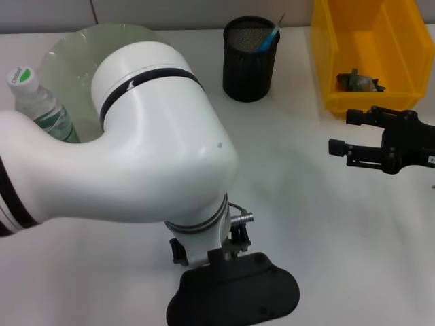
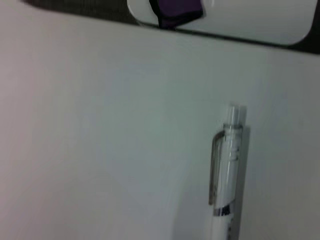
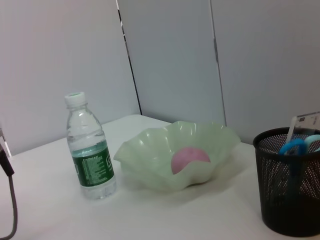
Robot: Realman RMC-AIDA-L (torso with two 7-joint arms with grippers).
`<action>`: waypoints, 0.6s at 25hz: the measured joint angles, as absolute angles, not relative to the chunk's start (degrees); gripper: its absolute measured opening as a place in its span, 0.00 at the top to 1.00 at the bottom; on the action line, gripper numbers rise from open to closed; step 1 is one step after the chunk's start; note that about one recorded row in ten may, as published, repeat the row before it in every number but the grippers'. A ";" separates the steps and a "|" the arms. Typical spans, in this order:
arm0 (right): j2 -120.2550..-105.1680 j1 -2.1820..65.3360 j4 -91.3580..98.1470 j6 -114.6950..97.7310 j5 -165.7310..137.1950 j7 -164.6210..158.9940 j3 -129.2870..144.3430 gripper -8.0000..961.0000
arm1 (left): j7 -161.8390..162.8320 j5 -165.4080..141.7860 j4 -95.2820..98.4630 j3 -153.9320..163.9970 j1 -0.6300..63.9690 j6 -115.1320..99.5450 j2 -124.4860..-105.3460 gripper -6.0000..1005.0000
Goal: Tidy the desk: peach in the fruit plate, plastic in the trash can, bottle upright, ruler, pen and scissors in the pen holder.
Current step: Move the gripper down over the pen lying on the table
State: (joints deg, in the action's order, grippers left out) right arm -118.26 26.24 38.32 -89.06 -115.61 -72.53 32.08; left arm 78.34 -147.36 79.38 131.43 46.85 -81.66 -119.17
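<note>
The pink peach lay in the pale-green fruit plate, the clear plastic bottle stood upright, scissors apparently sat in the far black mesh pen holder, and only the white clip pen remained on the desk beneath the left gripper, its fingers unseen, while the right gripper hung spread.

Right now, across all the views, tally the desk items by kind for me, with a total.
Bottle: 1, upright
Fruit plate: 1
Peach: 1, in the plate
Pen holder: 1
Scissors: 1, in the holder
Ruler: 1, in the holder
Pen: 1, lying on the desk
Yellow bin: 1
Plastic scrap: 1, in the bin
Total: 9
</note>
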 joint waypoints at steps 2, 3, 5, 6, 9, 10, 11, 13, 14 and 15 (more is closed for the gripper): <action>-118.25 26.20 38.32 -89.04 -115.65 -72.53 32.08 0.19 | 78.86 -147.32 79.39 131.91 47.00 -81.72 -119.17 0.47; -118.25 26.20 38.32 -89.04 -115.65 -72.53 32.08 0.19 | 79.15 -147.32 79.40 132.17 47.07 -81.72 -119.17 0.47; -118.22 26.17 38.32 -89.03 -115.79 -72.54 32.08 0.19 | 79.80 -147.29 79.69 132.71 47.16 -81.70 -119.17 0.47; -118.22 26.17 38.32 -89.03 -115.79 -72.54 32.08 0.19 | 79.80 -147.29 79.69 132.71 47.16 -81.70 -119.17 0.47; -118.21 26.11 38.34 -89.03 -115.98 -72.56 32.08 0.19 | 80.65 -147.29 80.10 133.27 47.18 -81.69 -119.17 0.48; -118.21 26.01 38.43 -89.03 -116.02 -72.56 32.08 0.19 | 80.85 -147.30 80.22 133.43 47.18 -81.70 -119.18 0.48; -118.21 25.97 38.45 -89.05 -116.02 -72.56 32.08 0.19 | 81.18 -147.30 80.46 133.68 47.19 -81.71 -119.17 0.48; -118.21 25.92 38.47 -89.10 -116.02 -72.58 32.08 0.19 | 81.39 -147.29 80.60 133.92 47.19 -81.73 -119.18 0.49; -118.21 25.86 38.47 -89.19 -116.02 -72.59 32.08 0.19 | 81.39 -147.29 80.60 133.92 47.19 -81.73 -119.18 0.49; -118.21 25.79 38.49 -89.30 -116.02 -72.63 32.08 0.19 | 81.82 -147.32 80.81 134.47 47.20 -81.78 -119.18 0.49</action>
State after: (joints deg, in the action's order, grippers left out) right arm -118.21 25.79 38.49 -89.30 -116.02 -72.63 32.08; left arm 81.82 -147.32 80.81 134.47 47.20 -81.78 -119.18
